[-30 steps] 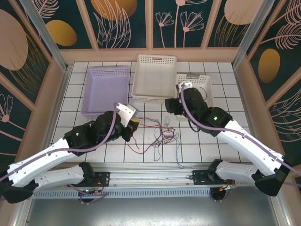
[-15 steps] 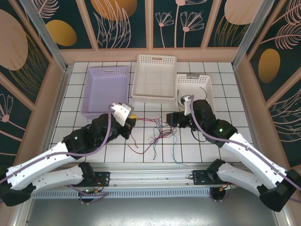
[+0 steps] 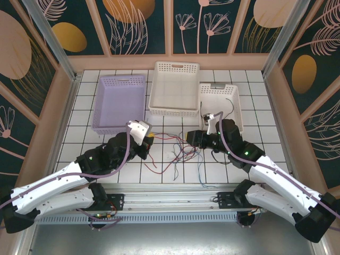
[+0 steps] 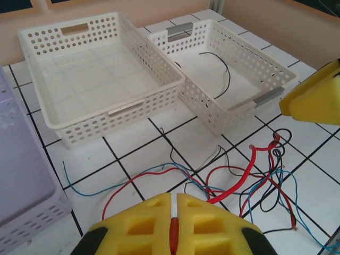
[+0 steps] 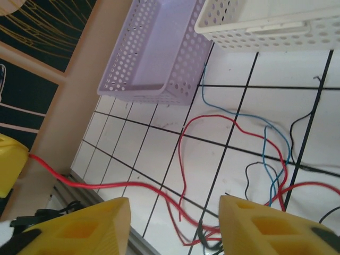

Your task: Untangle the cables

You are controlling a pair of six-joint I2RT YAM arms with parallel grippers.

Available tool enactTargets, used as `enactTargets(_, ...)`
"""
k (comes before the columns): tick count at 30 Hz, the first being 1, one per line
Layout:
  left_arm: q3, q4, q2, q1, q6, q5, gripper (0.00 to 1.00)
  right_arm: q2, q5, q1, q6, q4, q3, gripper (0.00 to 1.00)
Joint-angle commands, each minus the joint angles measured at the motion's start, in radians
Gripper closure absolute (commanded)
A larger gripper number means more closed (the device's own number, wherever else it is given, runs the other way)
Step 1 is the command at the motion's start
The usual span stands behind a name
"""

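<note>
The cables [image 3: 180, 151], thin red, blue and black wires, lie tangled on the white tiles between my two arms. My left gripper [image 3: 150, 137] sits just left of the tangle. In the left wrist view its yellow fingers [image 4: 207, 226] are shut on a red cable [image 4: 249, 167] that runs up and right into the tangle. My right gripper [image 3: 194, 139] hovers at the tangle's right edge. In the right wrist view the right gripper [image 5: 174, 223] is open, and the slack red cable [image 5: 122, 185] passes between its fingers toward the left gripper's yellow finger [image 5: 9, 164].
Three baskets stand along the back: a lilac basket [image 3: 122, 78] on the left, a large white basket [image 3: 177, 65] in the middle, and a smaller white basket [image 3: 237, 106] on the right holding a black cable [image 4: 223, 69]. Wooden walls enclose the tiled floor.
My right arm has come from beside the baskets toward me, down to the tangle, and its jaws have narrowed. The left gripper barely moved, still shut on the red cable.
</note>
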Motion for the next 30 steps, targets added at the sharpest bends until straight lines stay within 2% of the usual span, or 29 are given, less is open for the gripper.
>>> enactTargets(1, -0.008, 0.041, -0.012, 0.004, -0.007, -0.02, 1.0, 0.012, 0.005, -0.001, 0.044, 0.031, 0.0, 0.6)
enactTargets(7, -0.012, 0.035, -0.023, 0.004, -0.005, -0.034, 1.0, -0.035, 0.077, 0.009, 0.053, -0.086, 0.009, 0.61)
enactTargets(15, -0.011, 0.034, -0.016, 0.005, -0.002, -0.032, 1.0, 0.018, 0.076, 0.057, 0.074, -0.044, -0.021, 0.6)
enactTargets(19, -0.012, 0.029, -0.019, 0.004, -0.003, -0.035, 1.0, 0.047, 0.065, 0.06, 0.067, -0.031, -0.017, 0.63)
enactTargets(23, -0.013, 0.029, -0.019, 0.004, -0.002, -0.034, 1.0, 0.05, 0.079, 0.06, 0.067, -0.041, -0.017, 0.73)
enactTargets(30, -0.011, 0.027, -0.013, 0.004, 0.004, -0.03, 1.0, 0.057, 0.063, 0.06, 0.064, -0.038, -0.014, 0.75)
